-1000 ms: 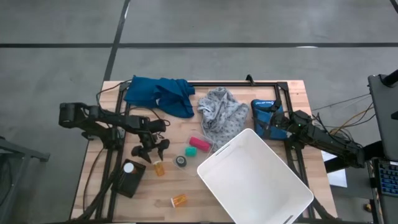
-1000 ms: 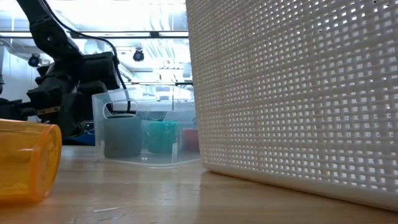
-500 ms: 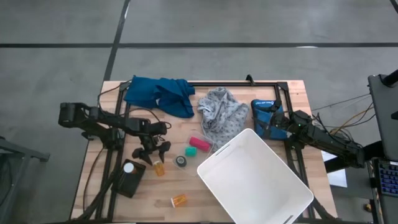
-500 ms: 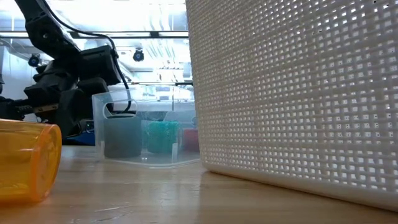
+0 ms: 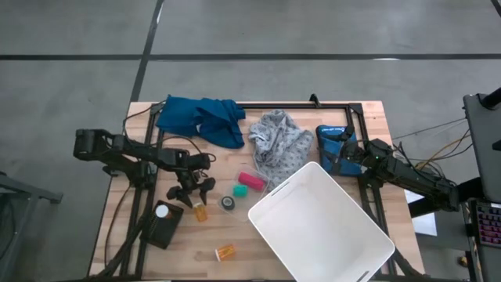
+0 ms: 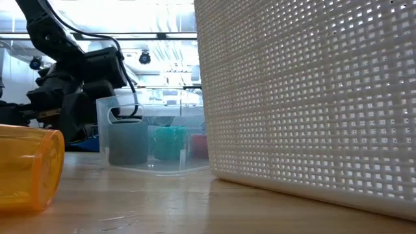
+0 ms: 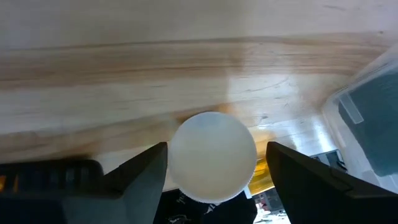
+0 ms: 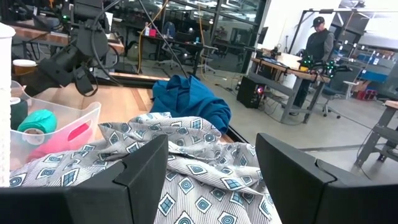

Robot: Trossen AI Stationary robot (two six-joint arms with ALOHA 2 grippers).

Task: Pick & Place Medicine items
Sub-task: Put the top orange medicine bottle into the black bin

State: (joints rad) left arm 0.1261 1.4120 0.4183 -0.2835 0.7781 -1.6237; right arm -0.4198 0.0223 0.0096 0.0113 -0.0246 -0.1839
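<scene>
An orange pill bottle (image 5: 200, 210) with a white cap (image 7: 211, 155) lies on the wood table just in front of my left gripper (image 5: 193, 190). In the left wrist view the cap faces the camera between the fingers of my left gripper (image 7: 216, 144), which stand apart, one on each side of it. One finger is very close to the cap; whether it touches I cannot tell. A second orange bottle (image 5: 225, 252) lies on its side near the front edge, large in the low view (image 6: 26, 169). My right gripper (image 5: 348, 157) waits open at the right, level, facing the grey patterned cloth (image 8: 186, 180).
A big white mesh basket (image 5: 321, 227) fills the table's right front. A blue cloth (image 5: 200, 117) and the grey cloth (image 5: 278, 145) lie at the back. A clear tray (image 6: 146, 140) holds teal and pink rolls. A black block with a white round top (image 5: 162, 211) sits left of the bottle.
</scene>
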